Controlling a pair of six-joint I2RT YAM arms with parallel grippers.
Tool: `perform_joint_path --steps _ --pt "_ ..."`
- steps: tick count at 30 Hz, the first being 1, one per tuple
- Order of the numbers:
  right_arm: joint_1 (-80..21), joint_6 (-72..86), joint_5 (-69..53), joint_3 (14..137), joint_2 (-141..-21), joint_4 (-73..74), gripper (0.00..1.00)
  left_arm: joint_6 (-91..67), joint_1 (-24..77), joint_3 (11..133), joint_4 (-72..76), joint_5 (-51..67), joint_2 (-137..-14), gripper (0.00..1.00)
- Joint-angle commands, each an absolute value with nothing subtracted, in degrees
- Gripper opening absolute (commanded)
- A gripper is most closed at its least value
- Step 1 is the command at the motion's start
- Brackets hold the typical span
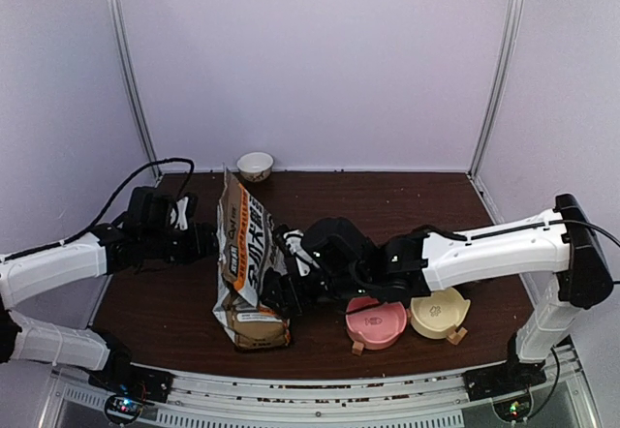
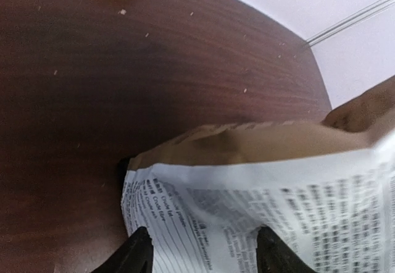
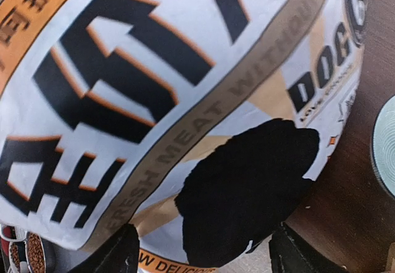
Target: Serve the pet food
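Top view: the printed bag (image 1: 244, 271) stands between both arms, near the pink bowl (image 1: 376, 322) and cream bowl (image 1: 438, 313). Left wrist view: the left gripper (image 2: 203, 252) has its fingers spread against the bag. Right wrist view: the right gripper (image 3: 200, 256) likewise spread. No kibble can be made out.

I read the surface (image 1: 407, 205) as dark reddish-brown wood grain, flecked with pale specks in my left wrist view. The tall crumpled paper pet-food bag (image 1: 244, 263) shows white and kraft brown, with an orange band and heavy black lettering edged in orange; my right wrist view adds a tan stripe with brown print and a large solid black patch. Its back panel is white with fine black text. I see a round pink plastic bowl (image 1: 376, 322), a round cream-yellow plastic bowl (image 1: 438, 313), and a small white ceramic bowl (image 1: 255, 166) with a brownish rim. Black fingers (image 2: 137, 252); white arm links.
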State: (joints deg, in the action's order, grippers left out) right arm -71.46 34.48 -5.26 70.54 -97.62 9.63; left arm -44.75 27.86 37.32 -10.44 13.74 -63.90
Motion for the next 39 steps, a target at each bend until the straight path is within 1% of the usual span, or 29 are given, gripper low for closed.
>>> perform_joint_path --steps 1,5,8,13,21,33,39 --pt "-72.15 35.59 -2.18 69.97 -94.38 10.16 0.73 -40.28 28.24 44.87 -4.82 12.66 -64.52 0.60" --pt "-71.95 35.98 3.38 71.18 -91.15 16.16 0.75 -39.04 28.27 47.54 -13.92 7.71 -59.13 0.69" --pt "-71.90 36.04 6.34 73.92 -89.30 21.20 0.75 -39.34 28.21 50.64 -21.30 9.04 -54.76 0.73" --pt "-71.84 35.96 8.80 78.61 -88.04 26.33 0.73 -43.14 30.22 53.78 -26.61 16.35 -49.94 0.75" --pt "-71.89 35.65 11.64 81.91 -87.77 28.68 0.73 -46.96 39.33 57.50 -32.95 15.26 -47.82 0.79" --pt "-71.90 36.28 12.90 81.22 -87.42 29.01 0.72 -46.75 42.09 61.34 -36.91 14.77 -48.76 0.79" --pt "-71.89 36.43 13.08 81.21 -87.63 29.16 0.72 -46.78 42.81 61.26 -36.95 15.42 -49.43 0.72"
